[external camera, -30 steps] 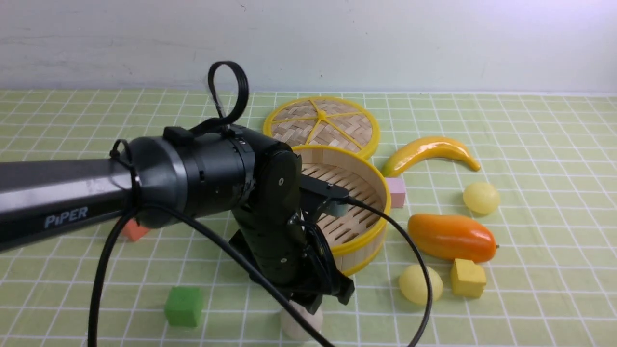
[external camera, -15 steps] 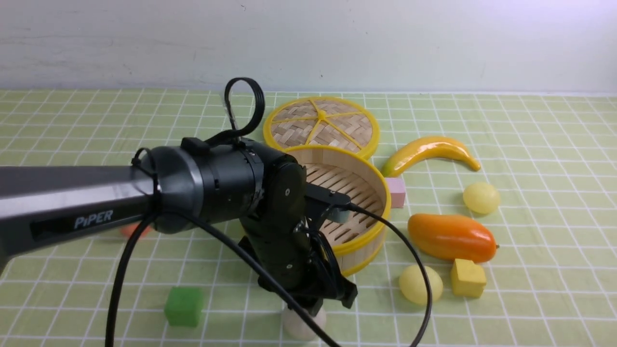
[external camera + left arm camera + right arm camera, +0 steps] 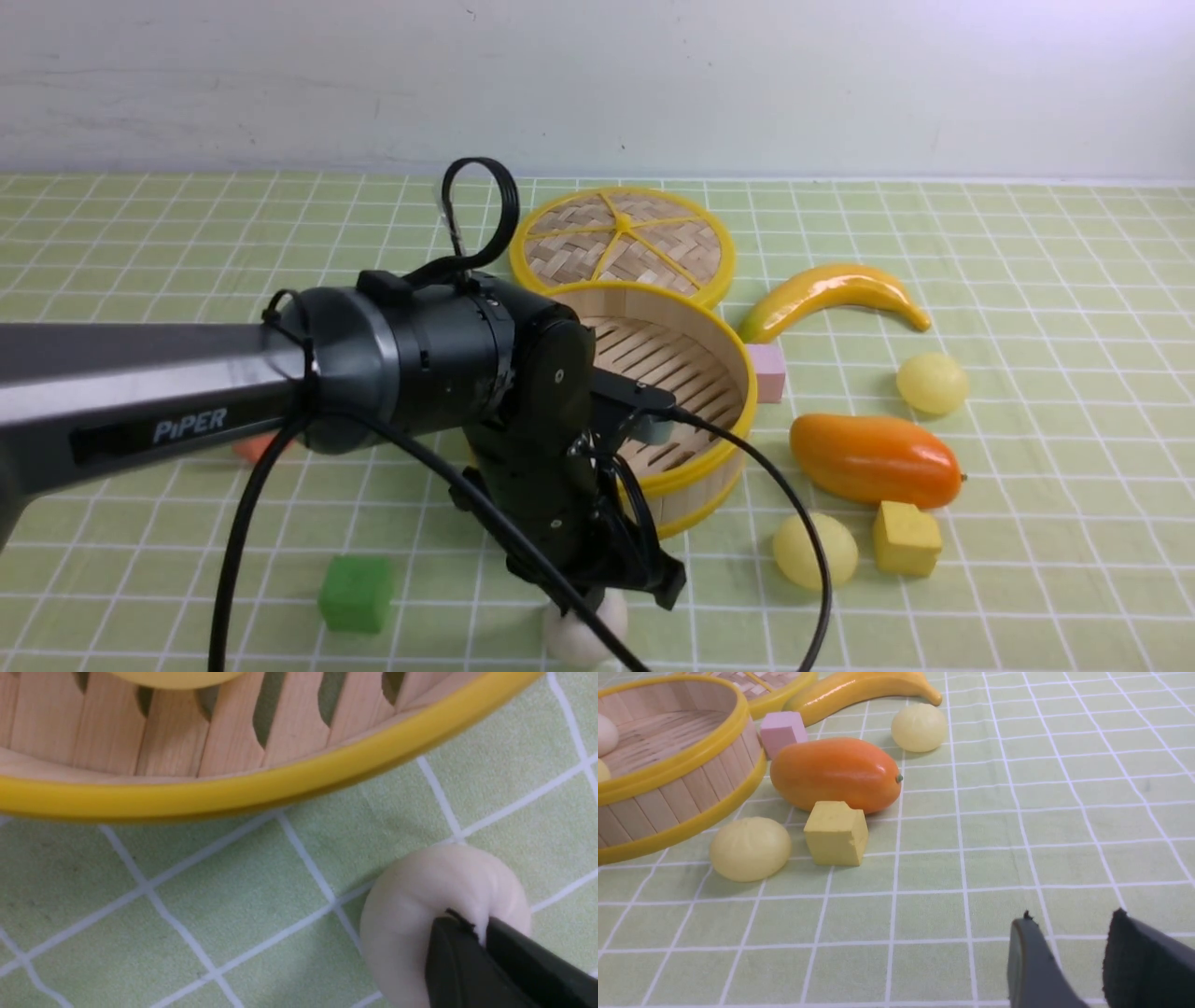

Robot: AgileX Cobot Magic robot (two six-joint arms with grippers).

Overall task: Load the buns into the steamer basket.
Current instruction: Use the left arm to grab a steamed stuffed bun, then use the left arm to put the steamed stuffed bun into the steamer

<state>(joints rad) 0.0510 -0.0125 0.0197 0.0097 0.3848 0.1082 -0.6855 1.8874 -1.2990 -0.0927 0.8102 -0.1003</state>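
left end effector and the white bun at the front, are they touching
Touching. The left wrist view shows the left end effector closed on the white bun, pinching a fold of its surface with no gap between them.

The left arm [image 3: 140, 392] hides the steamer basket [image 3: 709, 373] in part, an orange cube [image 3: 252, 448] almost wholly; left end effector [image 3: 474, 926] half-covers an off-white bun [image 3: 565, 644]
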